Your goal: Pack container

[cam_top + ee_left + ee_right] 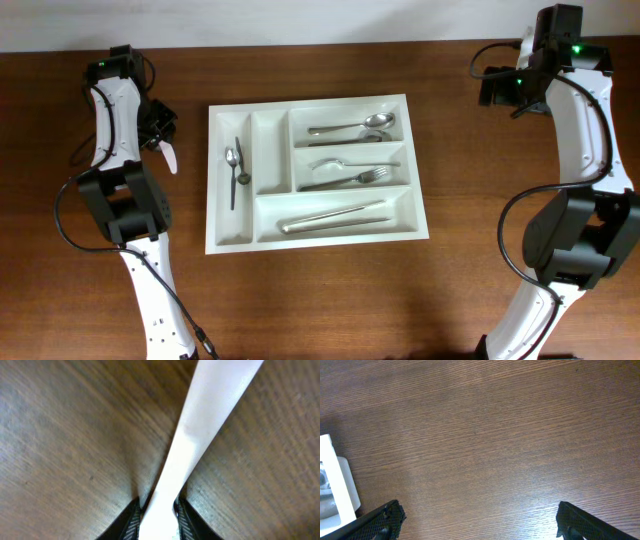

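Observation:
The container (215,180) is a large white cutlery tray in the middle of the table. It holds a small spoon (232,170) in the far-left narrow compartment, a metal spoon (350,127) top right, a fork (345,179) in the middle and a knife (335,217) in the bottom one. My left gripper (160,135) is left of the tray, shut on a white plastic utensil (170,157). The left wrist view shows the utensil (200,425) clamped between the fingers (157,517) over the wood. My right gripper (497,88) is open and empty, right of the tray's far corner.
The right wrist view shows bare brown wood between the open fingers (477,525) and a corner of the tray (335,480) at the left edge. Both arm bases stand at the table's front corners.

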`<state>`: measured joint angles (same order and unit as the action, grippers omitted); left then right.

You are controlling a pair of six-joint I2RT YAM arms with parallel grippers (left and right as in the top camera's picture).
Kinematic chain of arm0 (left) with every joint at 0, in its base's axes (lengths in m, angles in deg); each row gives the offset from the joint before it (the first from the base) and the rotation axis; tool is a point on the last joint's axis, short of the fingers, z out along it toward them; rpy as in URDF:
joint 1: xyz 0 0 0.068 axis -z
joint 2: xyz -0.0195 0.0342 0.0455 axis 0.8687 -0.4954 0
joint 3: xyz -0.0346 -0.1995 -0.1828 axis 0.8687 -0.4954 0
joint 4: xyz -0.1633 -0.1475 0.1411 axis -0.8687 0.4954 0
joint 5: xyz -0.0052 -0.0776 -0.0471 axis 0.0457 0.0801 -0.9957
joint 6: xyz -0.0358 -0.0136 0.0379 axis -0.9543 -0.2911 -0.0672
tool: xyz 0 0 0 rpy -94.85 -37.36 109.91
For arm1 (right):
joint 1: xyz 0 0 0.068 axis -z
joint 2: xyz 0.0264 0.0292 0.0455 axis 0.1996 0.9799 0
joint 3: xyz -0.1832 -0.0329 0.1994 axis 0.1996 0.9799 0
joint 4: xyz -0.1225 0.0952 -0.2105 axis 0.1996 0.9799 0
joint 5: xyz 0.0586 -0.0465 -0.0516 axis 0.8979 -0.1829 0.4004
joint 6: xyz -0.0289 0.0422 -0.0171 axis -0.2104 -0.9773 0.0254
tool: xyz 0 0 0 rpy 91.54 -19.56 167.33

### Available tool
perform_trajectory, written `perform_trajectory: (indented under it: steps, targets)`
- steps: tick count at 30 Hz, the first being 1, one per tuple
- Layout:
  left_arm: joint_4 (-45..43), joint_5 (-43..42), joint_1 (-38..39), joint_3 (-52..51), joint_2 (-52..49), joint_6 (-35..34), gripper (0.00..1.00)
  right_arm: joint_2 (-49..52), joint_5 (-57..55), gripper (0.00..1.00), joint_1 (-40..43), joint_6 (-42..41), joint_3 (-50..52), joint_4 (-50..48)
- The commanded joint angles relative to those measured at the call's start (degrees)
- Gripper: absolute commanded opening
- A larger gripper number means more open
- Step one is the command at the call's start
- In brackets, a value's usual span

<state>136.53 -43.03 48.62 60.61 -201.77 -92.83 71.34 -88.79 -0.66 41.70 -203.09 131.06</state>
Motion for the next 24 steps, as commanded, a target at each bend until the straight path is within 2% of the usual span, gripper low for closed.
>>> perform_trajectory:
  steps: [1, 3, 16, 24]
  targets:
    - [2.54, 1.11, 0.20, -5.64, -10.93, 3.89, 0.09, -0.98, -0.09, 0.99, 0.11, -0.52, 0.11, 0.02]
    - [2.58, 1.11, 0.11, -5.64, -10.93, 4.00, 0.02, -0.98, -0.09, 0.99, 0.11, -0.52, 0.11, 0.02]
    - [1.14, 2.80, -2.05, -4.79, -10.91, 5.51, 0.02, -0.98, -0.09, 0.99, 0.11, -0.52, 0.11, 0.02]
    - [4.31, 2.62, -4.92, 4.35, -10.91, 7.06, 0.02, -0.98, -0.09, 0.99, 0.11, -0.52, 0.11, 0.02]
